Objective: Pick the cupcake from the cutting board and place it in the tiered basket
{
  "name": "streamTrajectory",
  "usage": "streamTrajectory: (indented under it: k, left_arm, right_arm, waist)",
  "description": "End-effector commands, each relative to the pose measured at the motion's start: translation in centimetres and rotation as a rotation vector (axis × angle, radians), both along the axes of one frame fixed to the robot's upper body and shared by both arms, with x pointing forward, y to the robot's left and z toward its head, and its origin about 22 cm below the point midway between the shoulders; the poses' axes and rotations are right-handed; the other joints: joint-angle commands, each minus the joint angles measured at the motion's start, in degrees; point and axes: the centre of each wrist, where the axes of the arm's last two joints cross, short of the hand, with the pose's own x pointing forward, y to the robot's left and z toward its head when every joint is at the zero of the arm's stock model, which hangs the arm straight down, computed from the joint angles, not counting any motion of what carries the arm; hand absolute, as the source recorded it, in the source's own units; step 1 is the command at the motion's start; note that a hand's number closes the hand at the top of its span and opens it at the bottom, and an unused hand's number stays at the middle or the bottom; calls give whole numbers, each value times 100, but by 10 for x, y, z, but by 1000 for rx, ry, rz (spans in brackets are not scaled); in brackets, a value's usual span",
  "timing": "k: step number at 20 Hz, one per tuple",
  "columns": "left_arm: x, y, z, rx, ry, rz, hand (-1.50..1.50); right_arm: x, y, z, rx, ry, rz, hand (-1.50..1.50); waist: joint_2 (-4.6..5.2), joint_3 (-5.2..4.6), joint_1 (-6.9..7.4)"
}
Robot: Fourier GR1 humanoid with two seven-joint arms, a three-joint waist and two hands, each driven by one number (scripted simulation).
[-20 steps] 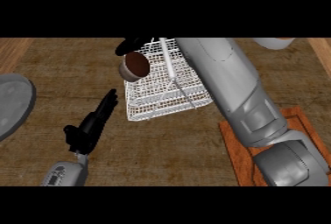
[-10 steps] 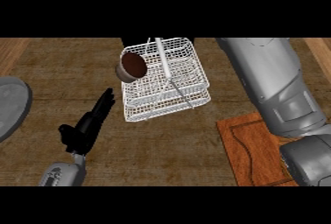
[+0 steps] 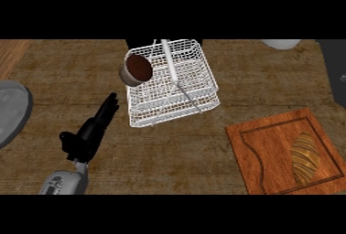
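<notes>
Cupcake (image 3: 137, 70) is sitting in the tiered basket (image 3: 177, 87), up at its top-left corner against the wire, and the cutting board (image 3: 265, 153) no longer carries it. My left hand (image 3: 90, 132) rests beside the basket, fingers straight, holding nothing; my right hand isn't showing. From here I'd keep both arms away from the wires so nothing tips.

Grey plate (image 3: 12, 112) left; croissant (image 3: 305, 157) lower right.
</notes>
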Motion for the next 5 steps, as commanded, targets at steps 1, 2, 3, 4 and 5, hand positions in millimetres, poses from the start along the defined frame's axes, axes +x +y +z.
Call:
streamTrajectory:
  k: [1,2,3,4,5]
  left_arm:
    - [-9,5,-1,17,0,6,0]
    - [6,-6,6,-10,3,19,0]
    - [-3,-6,-4,-13,6,-7,0]
    - [1,0,0,8,-2,4,0]
    - [-1,-9,-6,-10,-4,-15,0]
  right_arm:
    - [-17,-86,-14,32,-34,-34,-150]
    - [-19,-94,-12,30,-32,-15,-150]
    - [-31,-128,-7,13,-25,-21,-150]
    - [-37,-145,-6,1,-12,4,-150]
    - [-32,-139,-28,-12,-26,4,-150]
  waist:
    - [-6,4,3]
    - [-2,1,-24]
    - [16,3,-17]
    - [17,3,-3]
    - [34,1,65]
